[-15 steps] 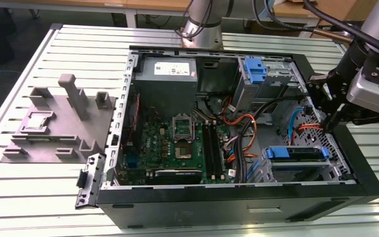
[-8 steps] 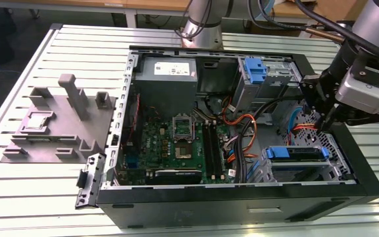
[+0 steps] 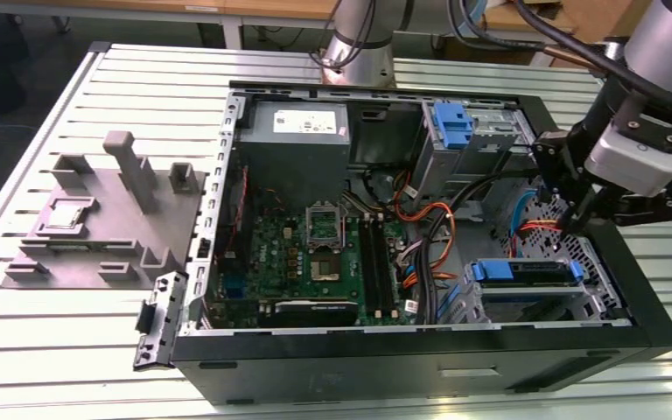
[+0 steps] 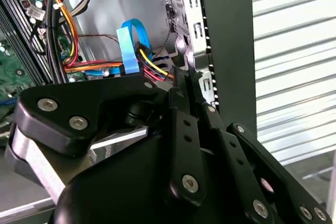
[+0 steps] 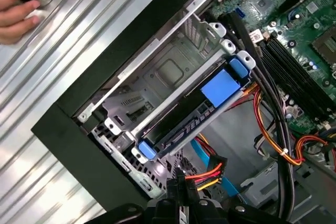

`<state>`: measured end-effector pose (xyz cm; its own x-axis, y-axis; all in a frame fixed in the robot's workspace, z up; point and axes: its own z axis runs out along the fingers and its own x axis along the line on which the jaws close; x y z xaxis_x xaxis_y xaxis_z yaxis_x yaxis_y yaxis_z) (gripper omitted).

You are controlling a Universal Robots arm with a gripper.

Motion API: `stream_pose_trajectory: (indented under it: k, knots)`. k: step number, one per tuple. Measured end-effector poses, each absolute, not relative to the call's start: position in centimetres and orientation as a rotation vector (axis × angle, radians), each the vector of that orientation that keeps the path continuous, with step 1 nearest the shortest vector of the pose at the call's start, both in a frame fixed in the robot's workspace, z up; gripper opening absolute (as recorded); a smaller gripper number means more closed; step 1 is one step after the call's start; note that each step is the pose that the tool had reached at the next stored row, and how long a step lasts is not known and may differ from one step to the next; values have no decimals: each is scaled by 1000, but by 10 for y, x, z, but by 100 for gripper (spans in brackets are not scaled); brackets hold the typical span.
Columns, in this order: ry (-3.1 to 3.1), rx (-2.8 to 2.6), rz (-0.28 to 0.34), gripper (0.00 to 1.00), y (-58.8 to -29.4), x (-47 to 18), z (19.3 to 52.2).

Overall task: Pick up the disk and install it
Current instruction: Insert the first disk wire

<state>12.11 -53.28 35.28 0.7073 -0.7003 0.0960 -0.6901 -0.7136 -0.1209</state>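
An open black computer case point(image 3: 430, 350) lay on its side on the slatted metal surface point(image 3: 67, 324), its near wall closest to the exterior view. Just inside that wall, toward the exterior view's right, a metal drive cage point(image 3: 535, 293) held the disk point(image 3: 527, 271), seated edge-on so that it showed as a blue strip; in the first wrist view the disk point(image 5: 210, 98) sat in the same cage point(image 5: 157, 77), blue tabs at both ends and a blue patch on its side. At the case's middle and left lay the green motherboard point(image 3: 312, 254), with orange and black cables point(image 3: 430, 236) running between it and the cage. Above the case's right side hung the gripper point(image 3: 581, 210); in both wrist views its black fingers point(image 5: 181, 192) appeared drawn together on a red, yellow and black power plug point(image 5: 207, 174) or its cable. At the case's far right a second blue plastic carrier point(image 3: 455, 127) stood in another bay, making two blue carriers in all. The grey power supply point(image 3: 295, 131) filled the far left corner. Left of the case on the surface stood one grey fixture point(image 3: 108, 210) with upright posts. In the first wrist view a person's hand point(image 5: 21, 3) rested on the surface outside the case.
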Motion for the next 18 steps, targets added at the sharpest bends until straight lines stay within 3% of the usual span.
stream_pose_trajectory:
  k: [5, 18]
  knots:
    - [1185, -2845, -140, 17, -533, 122, 353]
    - [1296, -2801, -141, 17, -534, 125, 351]
